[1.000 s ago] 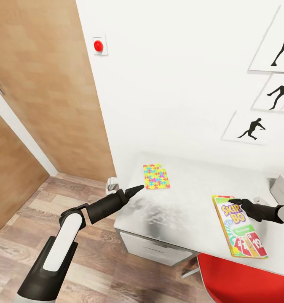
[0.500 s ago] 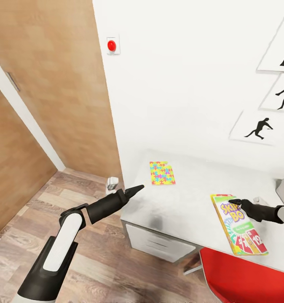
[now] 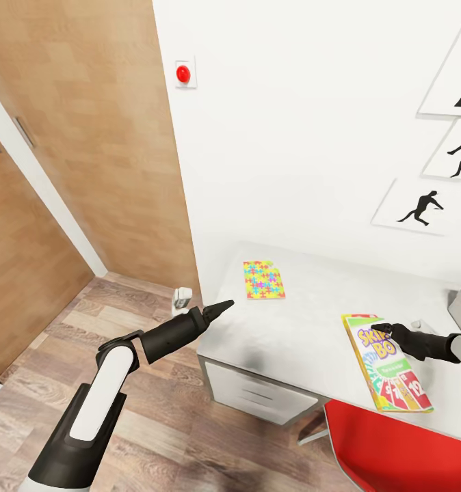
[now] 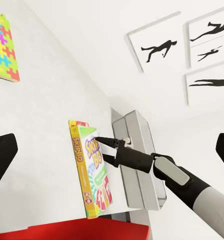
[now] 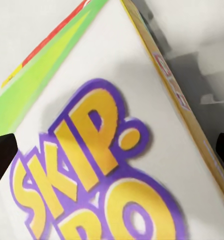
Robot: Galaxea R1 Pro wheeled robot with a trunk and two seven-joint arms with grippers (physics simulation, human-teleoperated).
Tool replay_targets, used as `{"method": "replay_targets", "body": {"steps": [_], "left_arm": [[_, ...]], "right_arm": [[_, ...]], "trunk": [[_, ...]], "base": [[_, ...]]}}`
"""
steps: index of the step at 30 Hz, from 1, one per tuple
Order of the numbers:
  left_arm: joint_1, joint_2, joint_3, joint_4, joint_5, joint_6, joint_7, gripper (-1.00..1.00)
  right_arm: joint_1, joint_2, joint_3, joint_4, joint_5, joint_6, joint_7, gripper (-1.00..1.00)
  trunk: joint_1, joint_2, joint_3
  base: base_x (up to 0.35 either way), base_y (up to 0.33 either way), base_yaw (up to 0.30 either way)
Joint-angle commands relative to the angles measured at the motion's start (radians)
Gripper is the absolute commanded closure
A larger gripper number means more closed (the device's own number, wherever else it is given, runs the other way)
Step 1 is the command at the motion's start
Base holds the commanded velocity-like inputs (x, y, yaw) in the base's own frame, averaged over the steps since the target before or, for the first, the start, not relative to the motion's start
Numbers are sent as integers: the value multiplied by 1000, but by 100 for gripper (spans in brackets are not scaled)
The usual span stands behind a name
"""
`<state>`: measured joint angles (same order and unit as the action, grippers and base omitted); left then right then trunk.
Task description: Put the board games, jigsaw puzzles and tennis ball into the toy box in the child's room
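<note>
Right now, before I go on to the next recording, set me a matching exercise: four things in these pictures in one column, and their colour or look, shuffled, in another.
Things:
1. jigsaw puzzle
2. board game
3. chair
4. toy box

Looks:
A. plain red
B. small interlocking pieces in many colours
C. light grey
D. yellow-edged, with Skip-Bo in big letters

Pairs: 1-B, 2-D, 3-A, 4-C.
</note>
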<state>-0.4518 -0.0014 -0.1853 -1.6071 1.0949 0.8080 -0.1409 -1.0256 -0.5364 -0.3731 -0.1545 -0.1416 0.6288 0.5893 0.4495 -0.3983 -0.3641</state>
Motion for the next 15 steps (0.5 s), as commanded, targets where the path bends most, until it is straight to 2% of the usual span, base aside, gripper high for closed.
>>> {"method": "replay_targets", "body": {"steps": [1, 9, 15], "left_arm": [[-1, 0, 1, 0, -3, 3, -4, -100], [-1, 0, 0, 1, -3, 3, -3, -100], [-1, 0, 1, 0, -3, 3, -2, -100]], "right_arm": [[-1, 0, 2, 0, -10, 8, -2, -100], [-1, 0, 2, 0, -9, 9, -2, -100], [-1, 0, 2, 0, -8, 9, -2, -100]], "trunk": [[1, -2, -2], [1, -2, -2], [1, -2, 0]], "base": [[-4, 0, 2], [-2, 0, 6], [-1, 0, 128]]}}
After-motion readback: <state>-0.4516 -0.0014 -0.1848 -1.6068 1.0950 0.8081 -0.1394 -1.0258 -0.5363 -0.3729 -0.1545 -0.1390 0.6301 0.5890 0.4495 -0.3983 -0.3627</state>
